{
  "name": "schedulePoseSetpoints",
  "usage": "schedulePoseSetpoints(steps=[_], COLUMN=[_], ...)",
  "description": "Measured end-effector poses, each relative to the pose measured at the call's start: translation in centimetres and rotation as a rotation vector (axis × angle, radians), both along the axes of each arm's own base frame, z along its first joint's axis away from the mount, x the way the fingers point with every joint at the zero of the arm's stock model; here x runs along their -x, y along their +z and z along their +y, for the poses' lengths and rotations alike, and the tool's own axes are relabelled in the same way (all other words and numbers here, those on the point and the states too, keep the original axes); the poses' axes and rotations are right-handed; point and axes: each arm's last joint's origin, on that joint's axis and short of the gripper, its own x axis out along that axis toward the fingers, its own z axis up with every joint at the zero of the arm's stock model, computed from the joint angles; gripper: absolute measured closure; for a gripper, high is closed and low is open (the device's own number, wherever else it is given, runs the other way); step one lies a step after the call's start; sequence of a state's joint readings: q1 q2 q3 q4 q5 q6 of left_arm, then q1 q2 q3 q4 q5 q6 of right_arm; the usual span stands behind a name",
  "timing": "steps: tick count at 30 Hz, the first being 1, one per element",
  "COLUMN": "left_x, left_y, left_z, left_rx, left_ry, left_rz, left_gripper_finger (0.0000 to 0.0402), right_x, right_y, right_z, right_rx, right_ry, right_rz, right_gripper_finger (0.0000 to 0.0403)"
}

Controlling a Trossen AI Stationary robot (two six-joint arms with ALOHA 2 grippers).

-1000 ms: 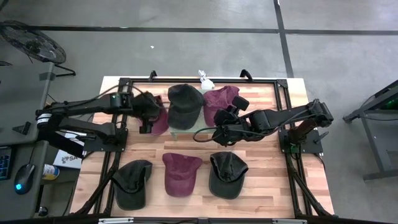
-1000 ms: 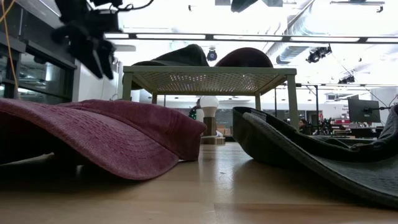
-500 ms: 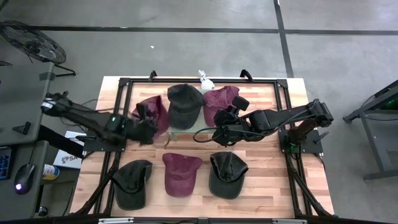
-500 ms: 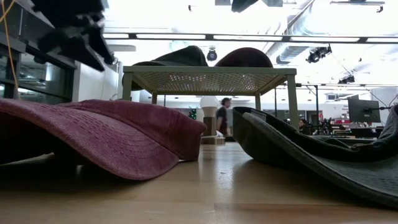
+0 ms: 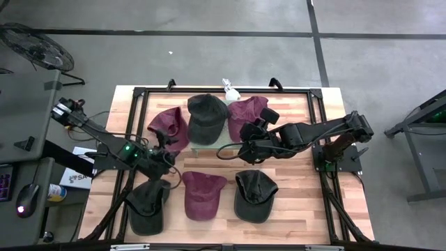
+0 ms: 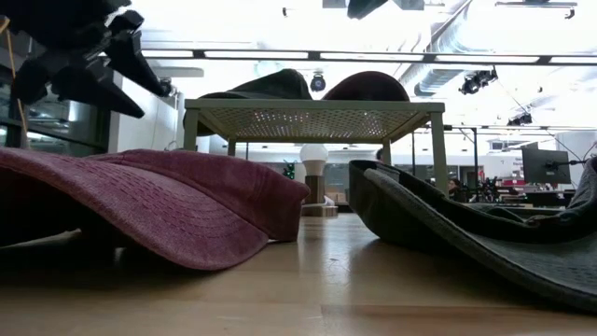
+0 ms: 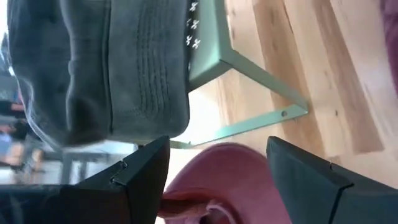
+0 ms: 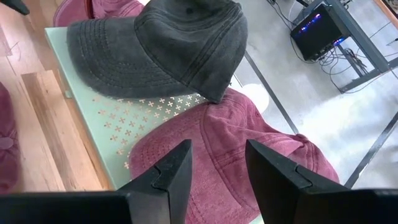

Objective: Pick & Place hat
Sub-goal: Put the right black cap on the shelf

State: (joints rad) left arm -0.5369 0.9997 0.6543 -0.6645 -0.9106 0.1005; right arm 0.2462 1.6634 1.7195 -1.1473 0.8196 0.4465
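A green perforated stand (image 5: 221, 143) at the table's middle carries a dark hat (image 5: 207, 118) and a maroon hat (image 5: 247, 113). Another maroon hat (image 5: 169, 127) lies beside the stand's left end. Along the near edge lie a dark hat (image 5: 148, 204), a maroon hat (image 5: 203, 194) and a dark hat (image 5: 254, 195). My left gripper (image 5: 162, 148) hangs open and empty, nearer than the left maroon hat; its fingers (image 7: 146, 177) frame a maroon hat (image 7: 217, 183) farther off. My right gripper (image 8: 217, 165) hovers open over the stand's maroon hat (image 8: 249, 149), touching nothing.
Black frame rails (image 5: 209, 89) run around the table. In the low view the near maroon hat (image 6: 140, 205) and dark hat (image 6: 466, 224) lie in front of the stand (image 6: 312, 117). Bare wood (image 5: 209, 162) lies between the stand and the near row.
My left gripper has drawn back from the left maroon hat toward the table's near edge, keeping its height and rolling at the wrist. It stays open. The maroon hat, earlier half covered by the arm, now shows in full beside the stand.
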Motion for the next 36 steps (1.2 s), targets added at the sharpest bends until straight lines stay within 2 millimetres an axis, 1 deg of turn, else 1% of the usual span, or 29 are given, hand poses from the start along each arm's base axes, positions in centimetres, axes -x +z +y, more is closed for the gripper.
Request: schedulePoseSetpoints(steps=[4, 10, 15, 19, 22, 24, 27, 33, 36], left_x=[0.1, 0.4, 0.5, 0.2, 0.2, 0.0, -0.4, -1.6, -2.0], left_y=[-0.2, -1.8, -3.3, -3.8, -4.1, -4.3, -4.4, -3.9, -3.9], left_z=[0.1, 0.4, 0.7, 0.5, 0.5, 0.7, 1.2, 2.7, 3.4], left_rx=[-0.079, -0.138, -0.194, -0.197, -0.213, -0.221, -0.187, -0.159, -0.123], left_ry=[-0.004, 0.014, 0.06, 0.067, 0.064, 0.085, 0.089, 0.118, 0.094], left_rz=[0.016, 0.019, -0.049, -0.113, -0.13, -0.153, -0.175, -0.193, -0.179], left_gripper_finger=[0.014, 0.014, 0.014, 0.014, 0.014, 0.014, 0.014, 0.014, 0.014], right_x=[0.0, 0.0, 0.0, 0.0, -0.1, -0.1, -0.1, -0.1, -0.1], right_y=[0.0, 0.0, 0.0, 0.0, 0.0, 0.0, 0.0, 0.1, 0.1], right_z=[0.0, 0.0, 0.0, 0.0, 0.0, 0.0, 0.0, 0.0, 0.0], right_rx=[-0.008, -0.012, -0.011, -0.012, -0.01, -0.004, 0.002, 0.01, 0.012], right_ry=[-0.002, -0.002, -0.002, -0.002, -0.002, -0.003, -0.003, -0.006, -0.006], right_rz=[-0.003, -0.005, -0.005, -0.009, -0.012, -0.011, -0.01, -0.011, -0.011], right_gripper_finger=[0.0261, 0.0261, 0.0261, 0.0261, 0.026, 0.0261, 0.026, 0.026, 0.0261])
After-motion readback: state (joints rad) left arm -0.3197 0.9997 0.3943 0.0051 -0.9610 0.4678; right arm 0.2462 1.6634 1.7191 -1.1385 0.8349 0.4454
